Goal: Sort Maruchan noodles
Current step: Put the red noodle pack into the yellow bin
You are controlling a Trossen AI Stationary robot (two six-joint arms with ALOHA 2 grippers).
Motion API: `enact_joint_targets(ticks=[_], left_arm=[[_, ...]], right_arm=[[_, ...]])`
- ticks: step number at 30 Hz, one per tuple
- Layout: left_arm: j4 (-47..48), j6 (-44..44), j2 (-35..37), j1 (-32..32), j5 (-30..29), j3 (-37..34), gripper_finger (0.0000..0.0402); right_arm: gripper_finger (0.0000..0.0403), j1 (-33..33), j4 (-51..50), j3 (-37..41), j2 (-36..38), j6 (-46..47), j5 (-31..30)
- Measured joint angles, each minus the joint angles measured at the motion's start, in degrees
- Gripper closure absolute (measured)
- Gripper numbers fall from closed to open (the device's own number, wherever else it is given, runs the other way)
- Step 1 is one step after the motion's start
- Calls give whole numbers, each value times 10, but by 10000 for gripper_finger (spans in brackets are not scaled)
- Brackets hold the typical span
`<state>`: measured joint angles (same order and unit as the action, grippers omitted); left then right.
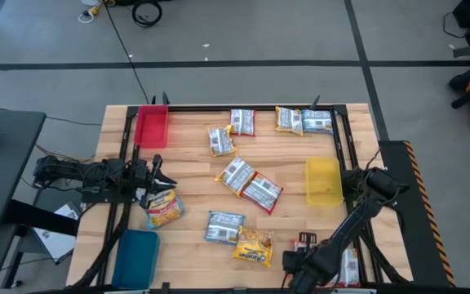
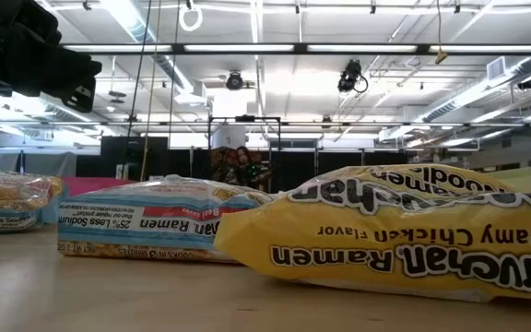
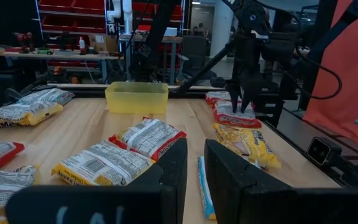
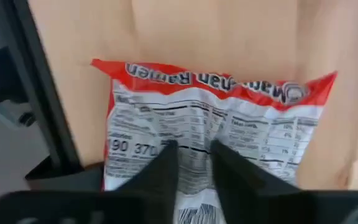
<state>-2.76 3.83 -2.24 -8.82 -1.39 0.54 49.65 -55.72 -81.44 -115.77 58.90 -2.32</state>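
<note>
High view: the left arm lies across the left side of the table, its left gripper at the left edge just above a yellow packet. The right arm bends down the right side, and the right gripper sits low at the bottom right, beside a red packet near the table's edge. A red tray stands at upper left, a yellow tray at right, a blue tray at lower left. Packets lie scattered over the middle and top of the table, with bare wood at left centre and between the clusters.

Low view: a yellow Creamy Chicken packet fills the lower right and a blue-edged packet lies left of it; bare wood runs along the bottom.

Left wrist view: the left gripper's fingers stand close together with a narrow gap, holding nothing. Beyond them packets lie on the wood, the yellow tray at upper centre, and the right arm reaches down at upper right.

Right wrist view: the right gripper's fingers are drawn nearly together, above the middle of the red packet, which lies flat beside the dark frame at left.
</note>
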Motion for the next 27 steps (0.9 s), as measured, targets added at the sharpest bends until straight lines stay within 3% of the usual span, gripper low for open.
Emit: enact_joint_targets(ticks=[3, 7, 15, 18, 23, 27], left_arm=[[0, 0, 0, 0, 0, 0, 340], [0, 0, 0, 0, 0, 0, 340], [0, 0, 0, 0, 0, 0, 340], [0, 0, 0, 0, 0, 0, 340], [0, 0, 0, 0, 0, 0, 340], [0, 0, 0, 0, 0, 0, 340]], right_arm=[[389, 5, -11, 3, 9, -1, -20], [393, 13, -42, 6, 54, -3, -88], [398, 51, -58, 3, 205, -20, -336], [399, 80, -43, 21, 247, -16, -403], [400, 141, 66, 121, 329, 10, -499], [401, 174, 223, 232, 390, -2, -539]])
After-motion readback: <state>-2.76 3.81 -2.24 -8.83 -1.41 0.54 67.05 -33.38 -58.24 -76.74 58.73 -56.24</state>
